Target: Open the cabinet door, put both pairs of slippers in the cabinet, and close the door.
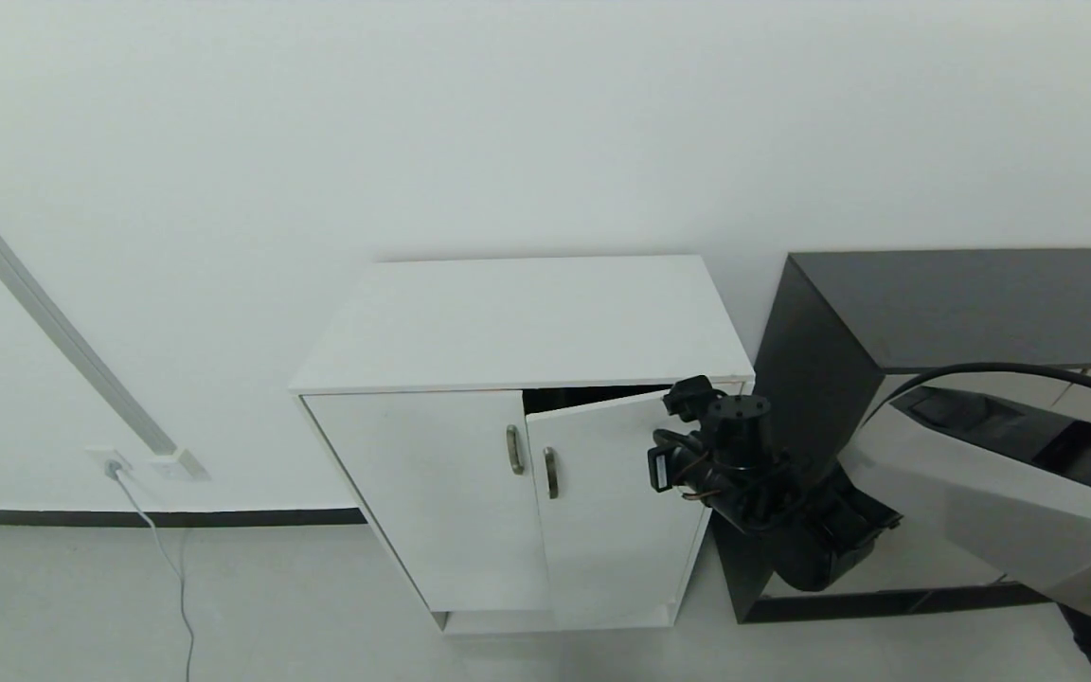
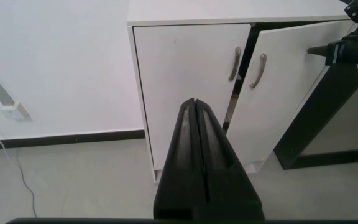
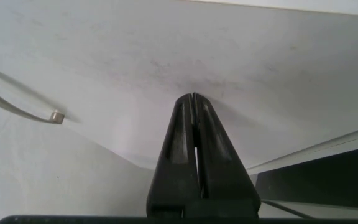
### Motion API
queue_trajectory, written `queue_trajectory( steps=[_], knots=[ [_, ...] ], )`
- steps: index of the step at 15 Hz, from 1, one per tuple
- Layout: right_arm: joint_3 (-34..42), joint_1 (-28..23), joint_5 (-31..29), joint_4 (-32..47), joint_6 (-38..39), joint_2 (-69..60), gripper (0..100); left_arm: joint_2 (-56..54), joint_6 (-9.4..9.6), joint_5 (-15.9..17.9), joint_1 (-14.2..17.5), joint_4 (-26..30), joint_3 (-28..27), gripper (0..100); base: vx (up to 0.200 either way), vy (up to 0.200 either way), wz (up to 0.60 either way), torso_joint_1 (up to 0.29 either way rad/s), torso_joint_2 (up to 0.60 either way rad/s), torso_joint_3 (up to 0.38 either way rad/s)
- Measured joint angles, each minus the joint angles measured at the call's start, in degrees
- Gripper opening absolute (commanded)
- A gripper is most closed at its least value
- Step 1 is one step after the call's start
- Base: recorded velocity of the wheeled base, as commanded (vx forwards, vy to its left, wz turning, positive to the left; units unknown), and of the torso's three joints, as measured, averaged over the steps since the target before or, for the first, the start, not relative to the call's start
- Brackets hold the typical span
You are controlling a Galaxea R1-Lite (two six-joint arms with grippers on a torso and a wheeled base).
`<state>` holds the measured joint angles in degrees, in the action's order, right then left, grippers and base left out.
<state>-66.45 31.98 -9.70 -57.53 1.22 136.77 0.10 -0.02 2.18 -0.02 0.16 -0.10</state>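
Head view, cabinet: A white cabinet (image 1: 527,317) stood on the floor (image 1: 318,606) against the far wall.
Head view, doors: The left door (image 1: 432,493) was shut. The right door (image 1: 602,530) stood slightly ajar, with a dark gap along its top edge.
Head view, handles: The left handle (image 1: 514,450) and the right handle (image 1: 550,472) sat side by side at the middle seam.
Head view, right hand: The right hand (image 1: 657,469) was at the right door's outer face, near its upper right part.
Head view, surroundings: A dark unit (image 1: 934,294) stood just to the right of the cabinet. A wall socket (image 1: 110,464) with a cable (image 1: 167,568) was well to the left.
Left wrist view, left hand: The left hand (image 2: 194,124) had its fingers pressed together with nothing between them. It hung in front of the cabinet, apart from it.
Left wrist view, doors: The right door angled outward beside the shut left door.
Right wrist view, right hand: Its fingers were together with nothing between them, and the tip was at the door's white face; whether it touched could not be told.
Right wrist view, handle: The right handle (image 3: 17,102) lay well off to one side of the fingers.
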Motion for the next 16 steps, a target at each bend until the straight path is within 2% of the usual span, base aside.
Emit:
queue_trajectory(
  steps=[16],
  knots=[
    [-3.32, -0.26, -0.12, 0.98, -0.13, 1.44, 0, 0.00, 0.02, 0.02, 0.00, 0.00, 0.00, 0, 0.000, 0.000, 0.00, 0.000, 0.00, 0.000]
  ],
)
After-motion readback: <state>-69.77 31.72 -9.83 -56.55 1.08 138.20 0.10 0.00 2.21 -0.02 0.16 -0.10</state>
